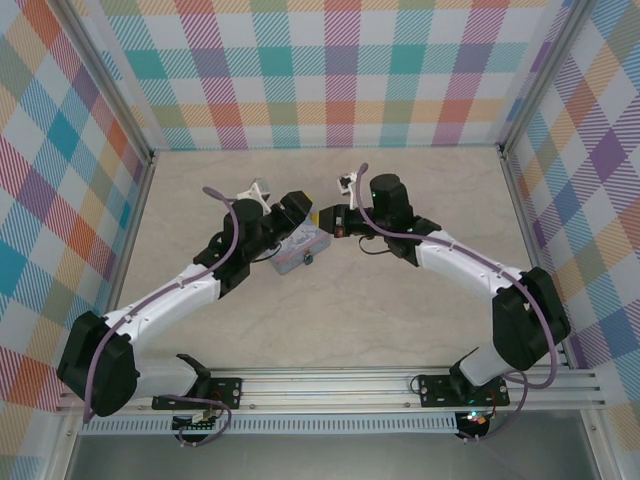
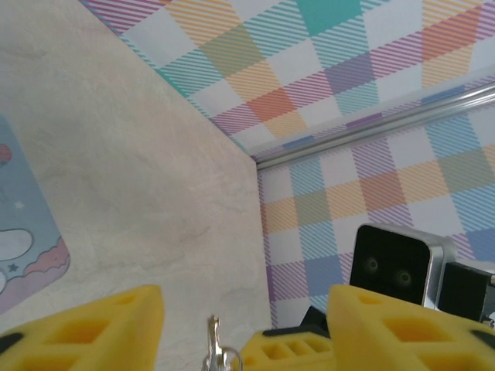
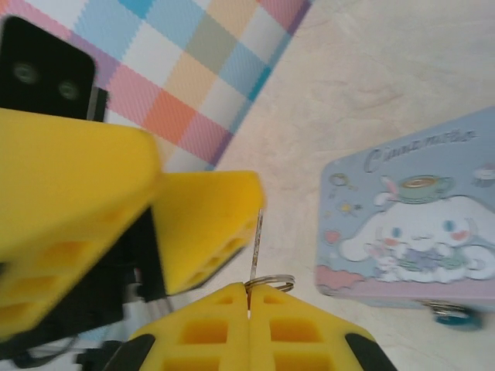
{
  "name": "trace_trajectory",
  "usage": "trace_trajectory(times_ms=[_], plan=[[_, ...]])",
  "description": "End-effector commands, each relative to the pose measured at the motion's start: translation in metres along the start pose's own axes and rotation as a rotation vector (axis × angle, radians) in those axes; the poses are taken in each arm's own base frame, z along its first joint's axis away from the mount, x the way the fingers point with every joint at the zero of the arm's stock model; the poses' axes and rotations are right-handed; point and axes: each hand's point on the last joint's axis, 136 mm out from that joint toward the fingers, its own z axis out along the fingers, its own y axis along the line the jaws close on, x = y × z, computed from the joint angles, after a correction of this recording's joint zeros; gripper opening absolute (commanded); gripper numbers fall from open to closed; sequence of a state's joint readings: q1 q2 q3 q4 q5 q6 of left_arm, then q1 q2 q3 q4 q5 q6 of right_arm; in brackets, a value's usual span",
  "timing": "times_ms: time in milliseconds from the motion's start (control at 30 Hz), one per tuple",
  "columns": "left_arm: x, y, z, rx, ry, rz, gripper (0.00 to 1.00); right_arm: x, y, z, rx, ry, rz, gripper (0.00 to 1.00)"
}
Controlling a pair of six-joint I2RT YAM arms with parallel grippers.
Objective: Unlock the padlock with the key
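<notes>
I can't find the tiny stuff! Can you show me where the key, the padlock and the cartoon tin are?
key (image 3: 256, 236), right wrist view, on its thin metal blade.
padlock (image 3: 462, 319), right wrist view, on its blue body under the tin's front edge.
tin (image 3: 402, 232), right wrist view, on the lid's cartoon picture.

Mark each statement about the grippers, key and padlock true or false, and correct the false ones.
1. The right gripper is shut on the slim silver key with its ring. True.
2. The left gripper is clamped on that key. False: its yellow jaws stand open on either side of it.
3. The small teal padlock sits at the front wall of the light-blue cartoon tin box. True.
4. The key is inserted in the padlock. False: it is held apart from the padlock, beside the tin.
</notes>
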State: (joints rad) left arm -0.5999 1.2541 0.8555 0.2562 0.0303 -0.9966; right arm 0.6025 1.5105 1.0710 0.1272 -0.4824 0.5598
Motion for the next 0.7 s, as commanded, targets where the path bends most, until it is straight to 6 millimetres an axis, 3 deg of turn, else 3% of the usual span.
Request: trace_trajectory(times_ms=[0, 167, 267, 400, 533, 667], plan=[[-0.012, -0.012, -0.017, -0.048, -0.024, 0.035, 0.65, 0.001, -0.012, -0.017, 0.128, -0.028, -0.17, 0.0], [-0.012, 0.002, -0.038, -0.224, 0.047, 0.029, 0.67, 0.008, -0.028, -0.038, 0.32, -0.048, -0.538, 0.0], [0.002, 0.008, -0.045, -0.301, 0.159, 0.0, 0.63, 0.01, -0.028, -0.045, 0.427, -0.053, -0.836, 0.0], [0.025, -0.002, -0.038, -0.259, 0.283, -0.116, 0.53, 0.014, -0.022, -0.044, 0.52, -0.024, -1.144, 0.0], [0.042, -0.007, -0.026, -0.232, 0.361, -0.209, 0.46, 0.015, -0.019, -0.038, 0.591, 0.002, -1.317, 0.0], [0.055, -0.001, -0.016, -0.251, 0.386, -0.243, 0.44, 0.018, -0.015, -0.033, 0.596, 0.024, -1.377, 0.0]])
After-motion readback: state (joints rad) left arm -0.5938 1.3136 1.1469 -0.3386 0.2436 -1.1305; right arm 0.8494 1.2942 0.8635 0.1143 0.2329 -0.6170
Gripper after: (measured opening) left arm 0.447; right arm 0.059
